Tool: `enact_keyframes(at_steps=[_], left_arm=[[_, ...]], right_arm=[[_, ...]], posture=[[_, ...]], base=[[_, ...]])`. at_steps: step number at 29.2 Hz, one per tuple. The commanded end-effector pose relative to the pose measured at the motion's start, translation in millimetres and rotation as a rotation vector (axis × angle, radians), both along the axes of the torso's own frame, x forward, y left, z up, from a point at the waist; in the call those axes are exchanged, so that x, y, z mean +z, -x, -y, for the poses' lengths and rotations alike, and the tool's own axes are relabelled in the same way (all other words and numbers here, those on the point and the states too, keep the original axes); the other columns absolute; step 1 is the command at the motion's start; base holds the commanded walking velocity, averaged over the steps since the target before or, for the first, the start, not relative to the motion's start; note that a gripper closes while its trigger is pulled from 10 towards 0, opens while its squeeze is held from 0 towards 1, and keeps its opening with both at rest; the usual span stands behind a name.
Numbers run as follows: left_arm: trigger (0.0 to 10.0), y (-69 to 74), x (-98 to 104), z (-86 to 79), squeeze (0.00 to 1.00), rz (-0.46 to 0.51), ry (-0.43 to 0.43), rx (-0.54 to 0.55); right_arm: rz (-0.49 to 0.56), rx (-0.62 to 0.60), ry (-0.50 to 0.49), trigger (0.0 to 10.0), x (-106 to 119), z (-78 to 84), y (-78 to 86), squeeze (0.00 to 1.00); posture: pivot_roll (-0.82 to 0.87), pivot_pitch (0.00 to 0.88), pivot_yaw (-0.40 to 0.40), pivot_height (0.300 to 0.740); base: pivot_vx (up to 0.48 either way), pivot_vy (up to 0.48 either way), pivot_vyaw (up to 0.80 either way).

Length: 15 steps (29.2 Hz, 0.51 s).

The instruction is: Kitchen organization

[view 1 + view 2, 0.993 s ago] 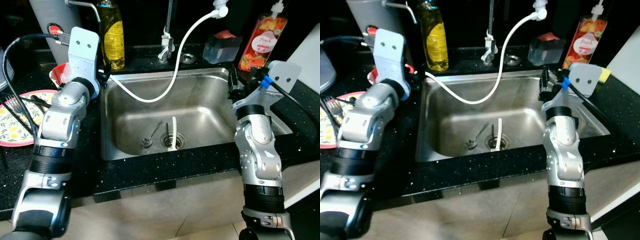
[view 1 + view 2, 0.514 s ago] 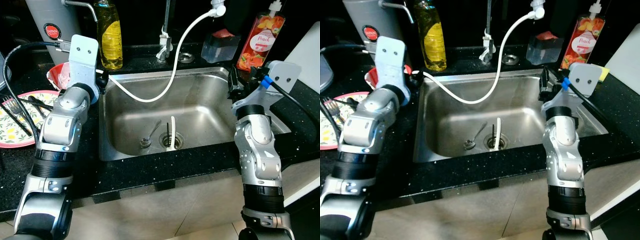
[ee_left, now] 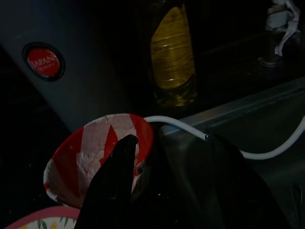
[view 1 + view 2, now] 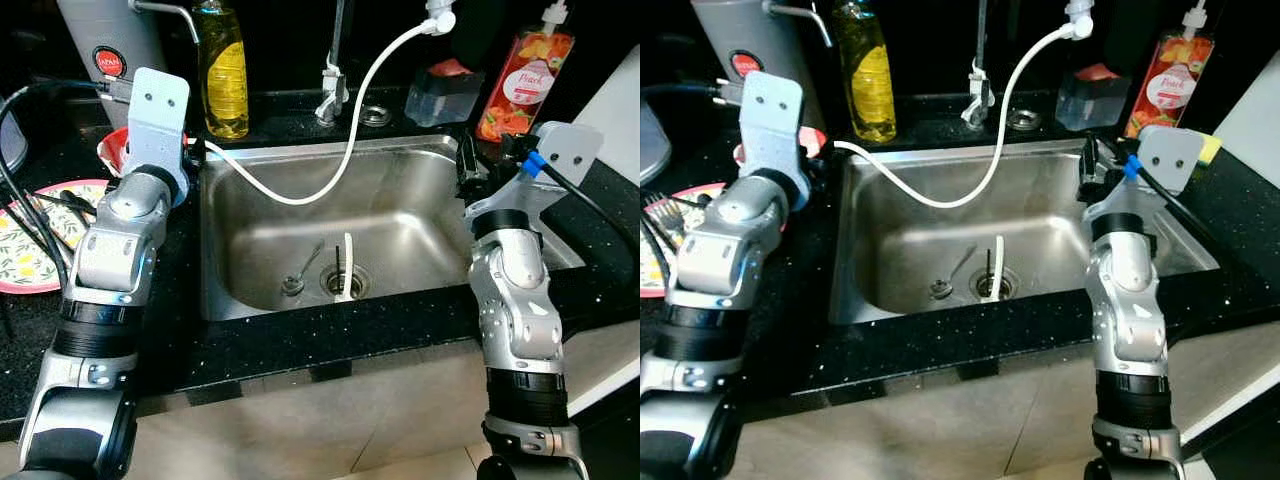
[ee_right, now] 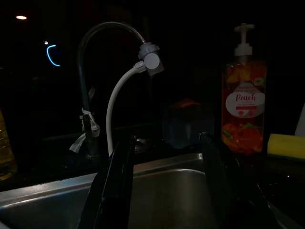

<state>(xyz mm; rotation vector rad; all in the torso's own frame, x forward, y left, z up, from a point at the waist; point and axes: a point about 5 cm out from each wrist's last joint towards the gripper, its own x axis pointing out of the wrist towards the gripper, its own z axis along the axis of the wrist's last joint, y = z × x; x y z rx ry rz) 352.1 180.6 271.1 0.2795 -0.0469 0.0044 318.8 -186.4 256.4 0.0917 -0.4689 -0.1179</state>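
A red-and-white paper bowl point(image 3: 102, 150) sits tilted on the black worktop point(image 4: 300, 335) beside the steel sink point(image 4: 400, 225), near the floral plate point(image 4: 30, 250).

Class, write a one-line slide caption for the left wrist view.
Open left gripper poised next to a red-and-white bowl beside the sink, yellow bottle behind.

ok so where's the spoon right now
The spoon lies on the sink floor, just to the robot's left of the drain, seen in the head views.
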Motion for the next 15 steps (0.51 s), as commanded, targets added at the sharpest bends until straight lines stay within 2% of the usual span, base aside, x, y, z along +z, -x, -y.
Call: enact_keyframes(at_steps=[1, 10, 15], left_arm=[[10.0, 2.6, 0.0, 0.6, 0.00, 0.013, -0.023, -0.007], [10.0, 3.6, 2.9, 2.1, 0.00, 0.032, -0.046, -0.018], [10.0, 4.5, 4.9, 2.4, 0.00, 0.050, -0.092, -0.022]], right_arm=[[-0.012, -0.013, -0.007, 10.0, -4.2, 2.5, 0.3, 0.00], [-0.012, -0.012, -0.009, 10.0, -4.0, 2.2, -0.1, 0.00], [-0.014, -0.012, -0.009, 10.0, -4.6, 2.4, 0.3, 0.00]], posture=[[0.07, 0.000, -0.012, 0.740], [0.08, 0.000, -0.014, 0.740], [0.08, 0.000, -0.013, 0.740]], base=[[0.000, 0.000, 0.00], [0.000, 0.000, 0.00], [0.000, 0.000, 0.00]])
